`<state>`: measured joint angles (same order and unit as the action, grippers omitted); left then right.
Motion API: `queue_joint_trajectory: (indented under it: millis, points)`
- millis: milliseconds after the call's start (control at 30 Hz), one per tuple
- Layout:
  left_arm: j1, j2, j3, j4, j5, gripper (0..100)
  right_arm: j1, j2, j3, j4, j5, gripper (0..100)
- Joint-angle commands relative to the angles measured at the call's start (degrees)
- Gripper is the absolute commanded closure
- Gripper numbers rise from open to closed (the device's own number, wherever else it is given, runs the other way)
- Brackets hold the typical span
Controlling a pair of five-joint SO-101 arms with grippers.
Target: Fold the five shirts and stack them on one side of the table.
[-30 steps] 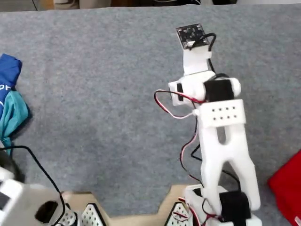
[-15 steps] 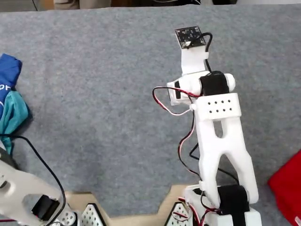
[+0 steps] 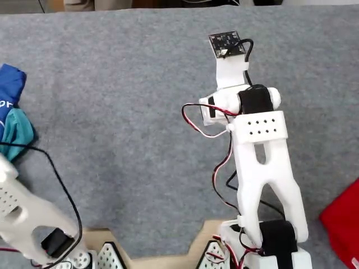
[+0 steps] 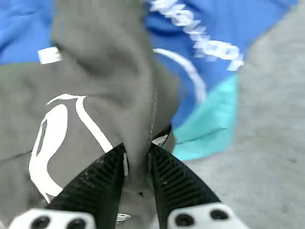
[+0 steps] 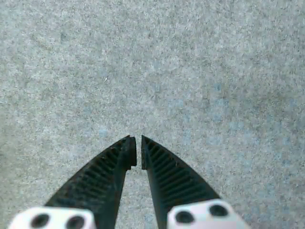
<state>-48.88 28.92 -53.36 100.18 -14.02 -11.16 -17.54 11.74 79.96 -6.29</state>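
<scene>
My left gripper (image 4: 138, 153) is shut on a fold of a grey shirt (image 4: 86, 95) with a white logo. The fabric runs up between the two black fingers (image 4: 107, 174). Beside it lie a blue shirt (image 4: 224, 24) with white print and a teal shirt (image 4: 212, 126). In the high view the blue shirt (image 3: 8, 87) and teal shirt (image 3: 14, 131) sit at the table's left edge, with the left arm (image 3: 25, 218) at the front left corner. My right gripper (image 5: 136, 145) is shut on nothing, well above bare grey felt. The right arm (image 3: 255, 145) stands at centre.
A red shirt (image 3: 343, 224) lies at the front right edge. The table is covered in grey felt (image 3: 112, 84), wide and bare across the middle and back. A wooden strip (image 3: 146, 259) with the arm bases runs along the front edge.
The left arm has swung up into the high view at the front left corner, its cable following. The right arm shifted slightly back early on and has since held still.
</scene>
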Motion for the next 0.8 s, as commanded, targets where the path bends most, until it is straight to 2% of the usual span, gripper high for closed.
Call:
queue_joint_trajectory:
  millis: [0, 167, 467, 767]
  points:
    - [9.76, -9.27, 3.16, 0.62, 1.67, 98, 4.35, -0.13, -2.42, 0.35, -0.44, 96.4]
    - [26.29, -19.12, 13.19, 0.62, 5.71, 98, 14.02, 0.22, -2.68, 4.57, 0.88, 96.4]
    - [55.12, -21.85, 20.04, 0.53, 9.67, 98, 31.52, 0.22, -2.51, 7.21, 14.33, 96.4]
    - [78.42, -20.18, 19.69, 0.53, 9.67, 98, 39.87, 0.22, -2.42, 7.12, 21.19, 96.3]
